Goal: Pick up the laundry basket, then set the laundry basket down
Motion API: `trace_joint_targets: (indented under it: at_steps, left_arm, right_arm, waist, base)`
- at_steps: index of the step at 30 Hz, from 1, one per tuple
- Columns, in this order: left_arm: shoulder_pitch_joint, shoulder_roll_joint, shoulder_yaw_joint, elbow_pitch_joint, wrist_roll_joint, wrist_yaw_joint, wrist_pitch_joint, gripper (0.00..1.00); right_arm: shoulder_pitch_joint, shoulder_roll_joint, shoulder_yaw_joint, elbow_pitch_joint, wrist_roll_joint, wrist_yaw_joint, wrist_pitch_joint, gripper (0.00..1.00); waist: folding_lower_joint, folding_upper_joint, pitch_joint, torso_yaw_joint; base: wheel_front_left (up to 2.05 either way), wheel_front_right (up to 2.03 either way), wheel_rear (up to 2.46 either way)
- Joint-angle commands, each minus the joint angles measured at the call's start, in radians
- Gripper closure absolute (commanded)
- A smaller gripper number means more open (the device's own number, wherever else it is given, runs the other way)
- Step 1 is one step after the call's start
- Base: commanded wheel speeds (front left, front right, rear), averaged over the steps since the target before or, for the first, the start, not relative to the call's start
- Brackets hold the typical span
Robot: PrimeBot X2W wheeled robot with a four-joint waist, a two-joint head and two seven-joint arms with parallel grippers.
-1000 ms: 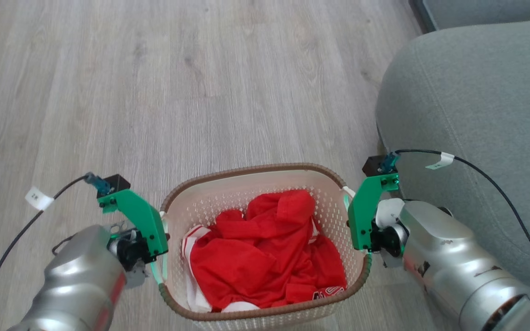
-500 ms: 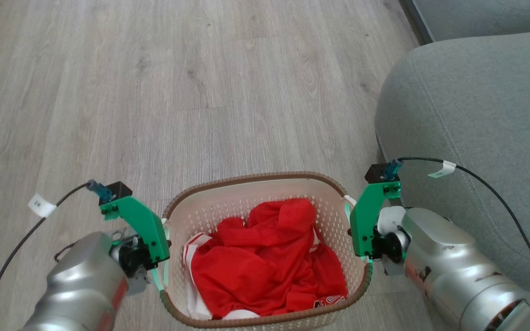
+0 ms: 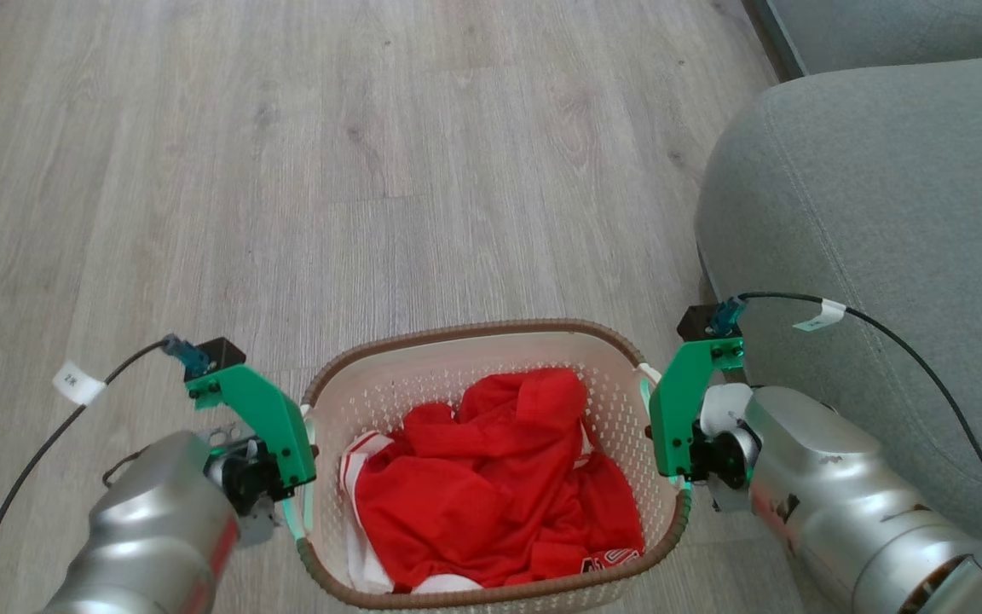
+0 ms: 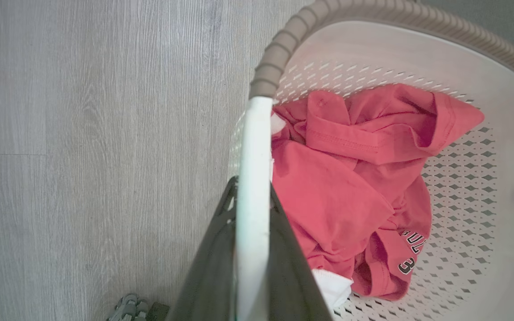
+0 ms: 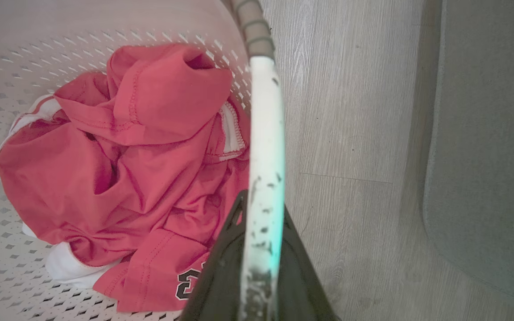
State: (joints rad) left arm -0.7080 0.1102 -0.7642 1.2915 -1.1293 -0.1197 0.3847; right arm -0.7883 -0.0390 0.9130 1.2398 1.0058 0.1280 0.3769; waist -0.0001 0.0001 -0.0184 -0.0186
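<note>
The laundry basket (image 3: 467, 329), cream-white and perforated with a brown woven-look rim, sits low in the head view between my two arms. A red garment (image 3: 491, 495) with white trim lies crumpled inside it. My left gripper (image 4: 251, 185) is shut on the basket's white left handle (image 4: 253, 147). My right gripper (image 5: 262, 198) is shut on the white right handle (image 5: 266, 125). In the head view the left gripper (image 3: 297, 503) and right gripper (image 3: 677, 477) press against the basket's two short sides under their green brackets. Whether the basket's bottom touches the floor I cannot tell.
A grey sofa (image 3: 883, 196) bulges in close on the right, just beyond my right forearm. Pale wood-plank floor (image 3: 329, 153) stretches ahead and to the left. Black cables loop off both wrists.
The whole head picture slid down slightly between a second ago and half a second ago, so the camera moved. Since then nothing has shifted. Both grippers keep their hold on the handles.
</note>
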Motion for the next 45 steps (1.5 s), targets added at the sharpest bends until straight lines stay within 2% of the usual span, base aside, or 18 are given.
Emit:
trace_joint_targets:
  at_steps: [1,11,17,31,45]
  left_arm:
    - [-0.057,0.063,0.032,-0.001,-0.011,0.009,-0.024,1.0]
    - [-0.064,0.061,0.031,-0.001,-0.012,0.007,-0.037,1.0]
    - [-0.086,0.059,0.036,-0.001,-0.013,0.006,-0.078,1.0]
    - [-0.208,0.076,0.027,-0.01,0.017,-0.005,-0.221,1.0]
    - [-0.322,0.076,0.006,-0.016,0.051,-0.009,-0.355,1.0]
  right_arm:
    - [-0.018,-0.025,0.01,0.009,0.005,0.003,-0.007,1.0]
    - [-0.028,-0.023,0.02,0.011,0.015,0.003,-0.025,1.0]
    - [-0.046,-0.022,0.02,0.019,0.017,0.003,-0.053,1.0]
    - [-0.165,-0.02,-0.016,0.048,-0.005,0.003,-0.174,1.0]
    - [-0.266,-0.036,-0.065,0.051,-0.086,0.003,-0.312,1.0]
  waist:
    - [0.0001,-0.0001,0.0,0.0]
    - [0.0001,-0.0001,0.014,-0.002]
    - [0.0001,-0.0001,0.063,-0.002]
    - [0.0001,-0.0001,0.331,-0.008]
    - [0.0001,-0.0001,0.608,-0.012]
  base:
    - [0.0,0.0,0.0]
    - [0.0,0.0,0.0]
    - [0.0,0.0,0.0]
    - [0.0,0.0,0.0]
    - [0.0,0.0,0.0]
